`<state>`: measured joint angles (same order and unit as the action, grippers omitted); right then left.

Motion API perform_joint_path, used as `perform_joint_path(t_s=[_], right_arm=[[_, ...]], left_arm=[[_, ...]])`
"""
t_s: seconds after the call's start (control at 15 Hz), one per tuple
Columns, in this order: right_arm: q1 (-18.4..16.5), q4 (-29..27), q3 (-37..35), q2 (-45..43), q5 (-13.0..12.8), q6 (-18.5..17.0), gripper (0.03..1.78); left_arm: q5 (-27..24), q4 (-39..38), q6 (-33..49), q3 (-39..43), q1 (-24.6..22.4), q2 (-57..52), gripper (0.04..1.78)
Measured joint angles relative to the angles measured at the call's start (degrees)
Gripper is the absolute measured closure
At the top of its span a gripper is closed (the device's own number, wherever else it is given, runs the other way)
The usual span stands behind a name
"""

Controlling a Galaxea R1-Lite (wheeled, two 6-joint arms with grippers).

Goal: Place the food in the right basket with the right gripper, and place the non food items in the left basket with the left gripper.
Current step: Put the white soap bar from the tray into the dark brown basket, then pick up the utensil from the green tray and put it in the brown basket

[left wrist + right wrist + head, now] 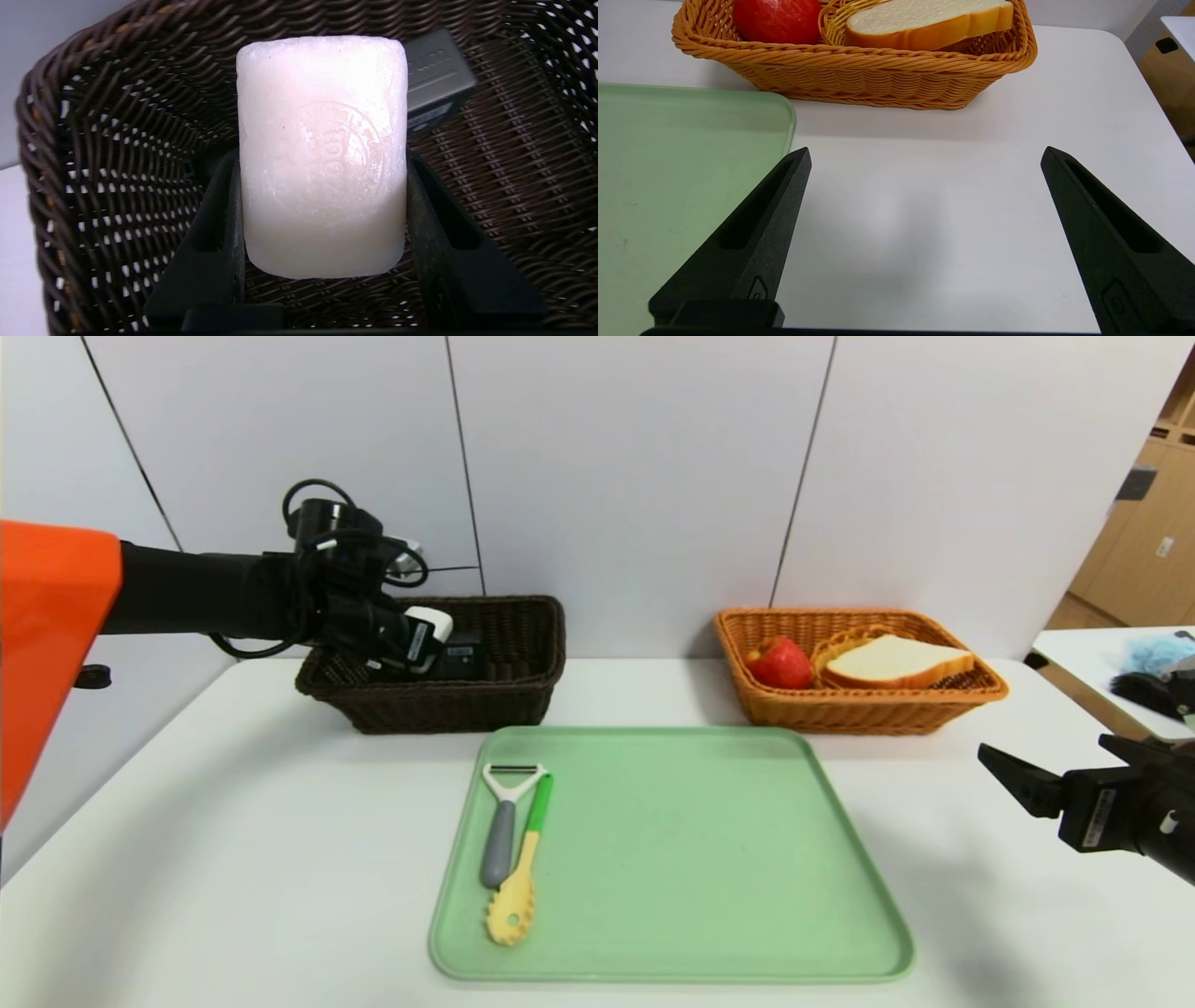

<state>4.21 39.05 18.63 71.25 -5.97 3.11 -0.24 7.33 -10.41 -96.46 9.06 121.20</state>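
Note:
My left gripper (pixel 420 639) (pixel 322 158) is shut on a white bar of soap (pixel 431 623) (pixel 322 154) and holds it inside the dark brown left basket (pixel 523 681) (pixel 117 140), above the basket's floor. A dark grey flat item (pixel 437 74) lies in that basket to the right of the soap. The orange right basket (pixel 840 709) (pixel 859 74) holds a red fruit (pixel 782 665) (pixel 777 18) and a slice of bread (pixel 896 661) (pixel 924 21). My right gripper (pixel 1041 756) (pixel 924 156) hovers open over bare table near the front right, with nothing between its fingers.
A green tray (pixel 709 859) (pixel 668 163) lies at the table's middle. On its left part lie a grey-handled peeler (pixel 504 821) and a yellow-and-green pasta spoon (pixel 518 887) side by side. A side table (pixel 1083 653) with blue and black things stands at the far right.

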Motion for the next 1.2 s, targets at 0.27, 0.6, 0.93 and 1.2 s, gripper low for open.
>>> perform_joint_path(t_s=[0.27,0.6,0.93,1.2], right_arm=[[0.0,0.0,0.1,0.1,0.0,0.0,0.11],[0.0,0.0,0.0,0.0,0.0,0.0,0.11],[0.0,0.1,0.0,-0.1,-0.1,0.0,0.11],[0.0,0.3,0.2,-0.3,0.0,0.0,0.11]], left_arm=[[0.0,0.0,0.2,0.0,-0.2,-0.5,0.85],[0.0,0.0,0.4,1.5,-0.2,-1.7,0.69],[0.0,0.0,0.6,2.1,-0.1,-2.8,0.41],[-0.2,0.1,3.1,2.6,0.2,-5.2,0.3]])
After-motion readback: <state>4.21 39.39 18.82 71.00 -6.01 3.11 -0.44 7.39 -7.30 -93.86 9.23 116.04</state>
